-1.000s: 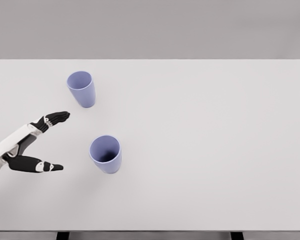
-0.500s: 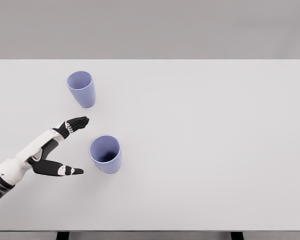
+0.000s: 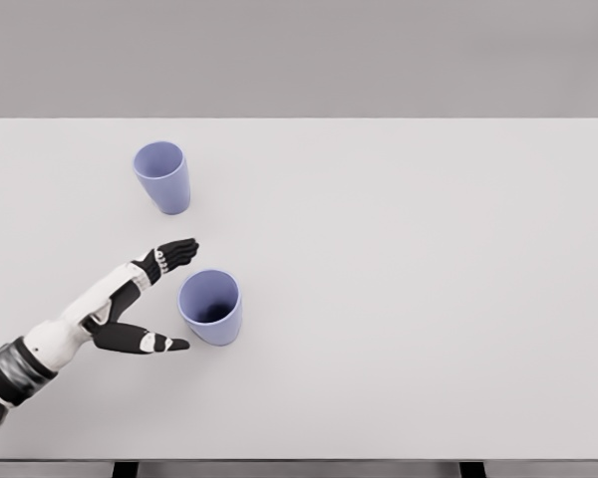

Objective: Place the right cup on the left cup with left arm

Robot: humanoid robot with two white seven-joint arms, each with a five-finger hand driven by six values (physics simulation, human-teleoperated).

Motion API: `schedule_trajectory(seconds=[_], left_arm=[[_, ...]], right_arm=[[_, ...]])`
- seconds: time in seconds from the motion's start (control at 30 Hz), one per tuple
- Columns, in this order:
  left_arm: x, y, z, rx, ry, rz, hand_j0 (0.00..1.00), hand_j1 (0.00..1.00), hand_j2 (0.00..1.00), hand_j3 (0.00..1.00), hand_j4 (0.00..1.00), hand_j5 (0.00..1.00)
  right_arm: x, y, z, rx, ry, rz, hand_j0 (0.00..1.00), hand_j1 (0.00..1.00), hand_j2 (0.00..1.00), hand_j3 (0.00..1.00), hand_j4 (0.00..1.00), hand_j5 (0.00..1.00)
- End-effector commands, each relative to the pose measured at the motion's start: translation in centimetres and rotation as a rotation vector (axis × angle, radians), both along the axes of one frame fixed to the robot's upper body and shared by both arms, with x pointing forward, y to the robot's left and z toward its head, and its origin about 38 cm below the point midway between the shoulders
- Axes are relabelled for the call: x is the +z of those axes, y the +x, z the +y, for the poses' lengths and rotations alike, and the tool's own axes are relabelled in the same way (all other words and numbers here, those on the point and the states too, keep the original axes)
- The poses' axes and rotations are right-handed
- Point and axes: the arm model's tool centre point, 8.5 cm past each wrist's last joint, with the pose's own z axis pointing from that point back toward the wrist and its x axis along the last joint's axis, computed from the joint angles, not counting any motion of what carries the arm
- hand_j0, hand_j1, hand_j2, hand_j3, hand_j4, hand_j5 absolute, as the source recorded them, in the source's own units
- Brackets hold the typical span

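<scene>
The left arm [image 3: 75,324] is a slim white shell with a dark grey ribbed band near the lower picture edge. Its left hand [image 3: 140,304] has black fingers [image 3: 174,251] with pale joint bands, and the thumb [image 3: 145,342] is black with 2 white segments.

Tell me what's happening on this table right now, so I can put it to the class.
A humanoid robot's left hand reaches in from the lower left, fingers spread, toward the nearer purple cup on the white table. Thumb and fingers sit on either side of that cup's left side, holding nothing. A second purple cup stands upright farther back, apart. The right arm is out of view.
</scene>
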Motion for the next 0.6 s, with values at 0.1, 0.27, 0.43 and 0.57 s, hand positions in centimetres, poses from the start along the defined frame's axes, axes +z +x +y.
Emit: schedule_trajectory(seconds=[0.1,0.27,0.43,0.57], left_arm=[[-0.8,-0.2,-1.0,-0.009,-0.015,0.028,1.0,1.0,1.0,1.0,1.0,1.0],[-1.1,-0.3,-1.3,-0.012,-0.016,0.034,1.0,1.0,1.0,1.0,1.0,1.0],[-1.0,0.4,-1.9,-0.023,-0.023,0.022,1.0,1.0,1.0,1.0,1.0,1.0],[-1.2,0.3,-2.0,-0.023,-0.024,0.027,1.0,1.0,1.0,1.0,1.0,1.0]], right_arm=[[0.0,0.0,0.0,0.0,0.0,0.0,1.0,1.0,1.0,1.0,1.0,1.0],[0.0,0.0,0.0,0.0,0.0,0.0,1.0,1.0,1.0,1.0,1.0,1.0],[0.0,0.0,0.0,0.0,0.0,0.0,1.0,1.0,1.0,1.0,1.0,1.0],[0.0,0.0,0.0,0.0,0.0,0.0,1.0,1.0,1.0,1.0,1.0,1.0]])
